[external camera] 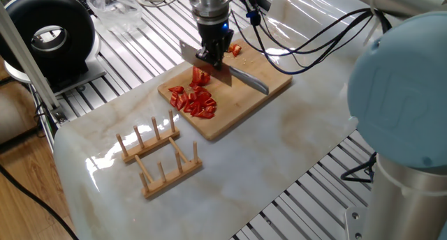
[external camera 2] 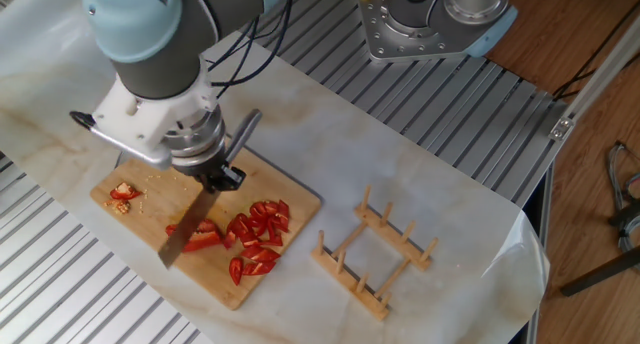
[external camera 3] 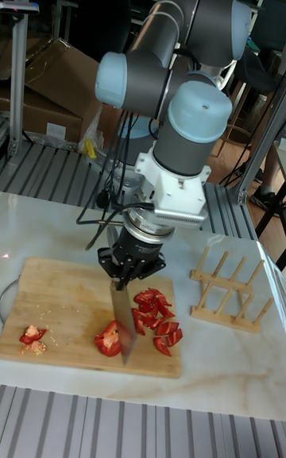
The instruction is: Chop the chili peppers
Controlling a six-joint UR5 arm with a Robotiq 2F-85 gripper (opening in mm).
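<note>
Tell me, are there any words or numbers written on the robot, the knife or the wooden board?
Only the letters UR on the arm's blue joint cap. The knife, the cutting board with the chili peppers and the wooden rack show no letters, numbers or signs in any view.

A robotics lab: aluminium slatted frame (external camera: 126, 51) and loose cables (external camera: 307, 51) behind the gripper (external camera: 213, 55), cardboard boxes (external camera 3: 48, 100) beyond.

Chili peppers (external camera 2: 245, 234): glossy red cut bits heaped together, one larger piece alongside.
</note>
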